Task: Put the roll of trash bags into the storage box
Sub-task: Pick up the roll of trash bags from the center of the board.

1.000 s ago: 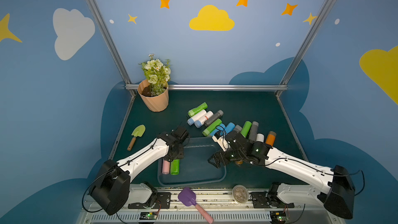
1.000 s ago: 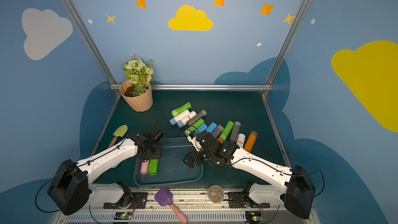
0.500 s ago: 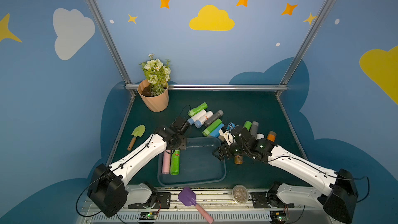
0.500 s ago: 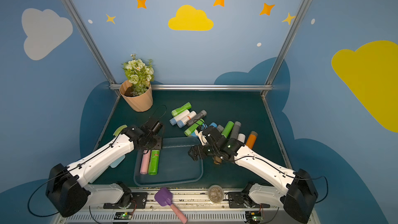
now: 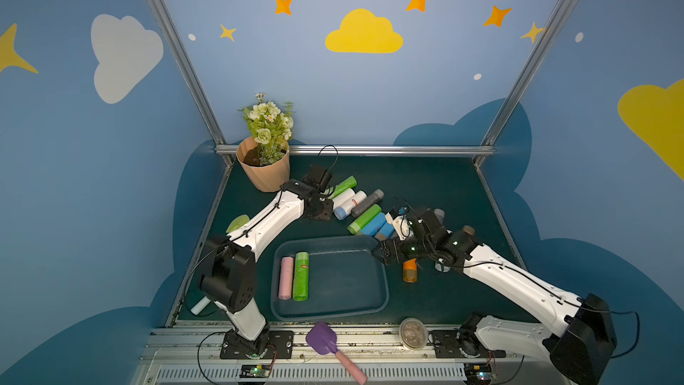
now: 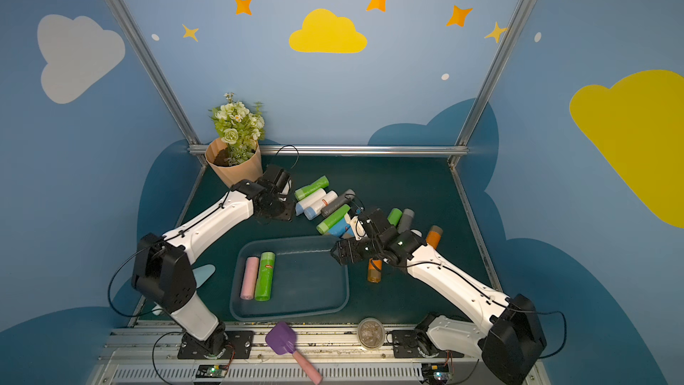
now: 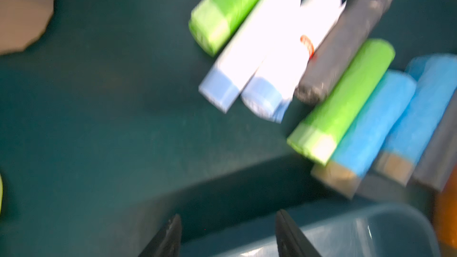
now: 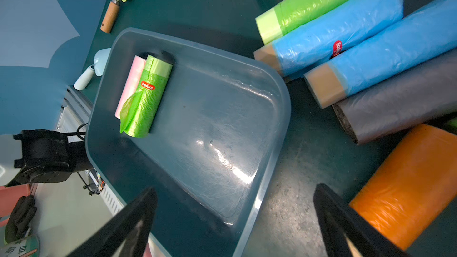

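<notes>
Left arm (image 5: 266, 222): white shells, black joints, thin black cable along the link.
Right arm (image 5: 518, 285): same white and black, small green light near the wrist.
Base plates (image 5: 283, 338): black, screwed.
Left end effector (image 7: 227, 236), right end effector (image 8: 235, 218): black tapered fingers (image 8: 341, 221).

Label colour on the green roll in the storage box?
Red with white lettering. The label on the green roll shows best in the right wrist view.

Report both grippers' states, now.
Left gripper: open, holding nothing.
Right gripper: wide open, holding nothing.
</notes>
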